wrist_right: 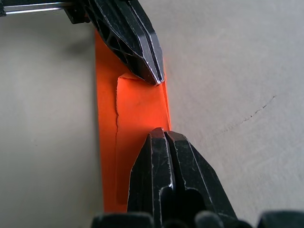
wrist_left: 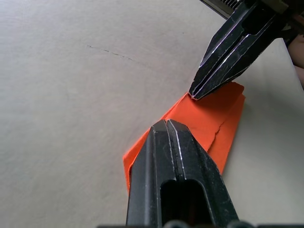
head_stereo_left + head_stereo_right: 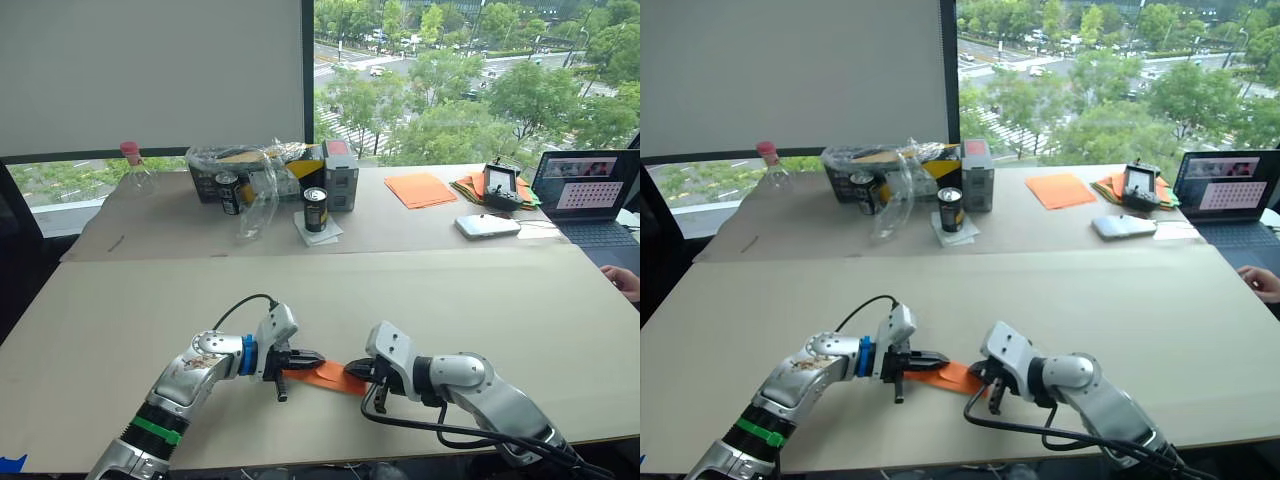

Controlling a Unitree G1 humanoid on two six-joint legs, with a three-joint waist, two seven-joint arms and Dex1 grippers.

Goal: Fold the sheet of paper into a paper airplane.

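Both grippers, left [image 3: 312, 357] and right [image 3: 352, 373], press closed tips onto the folded sheet of paper [image 3: 328, 373]; sliding apart toward nine and three o'clock should sharpen the crease.

I get bright daylight from the window [image 3: 470, 80] at twelve o'clock; the trees outside look slightly washed out. The table [image 3: 400, 290] is evenly lit, pale, with soft shadows only. In the left wrist view the left gripper [image 2: 166, 124] shows thin glints along its black edges, and its base at six o'clock goes soft. The sheet of paper [image 1: 133, 118] glows saturated orange, with a dim shadow beside the far fingers.
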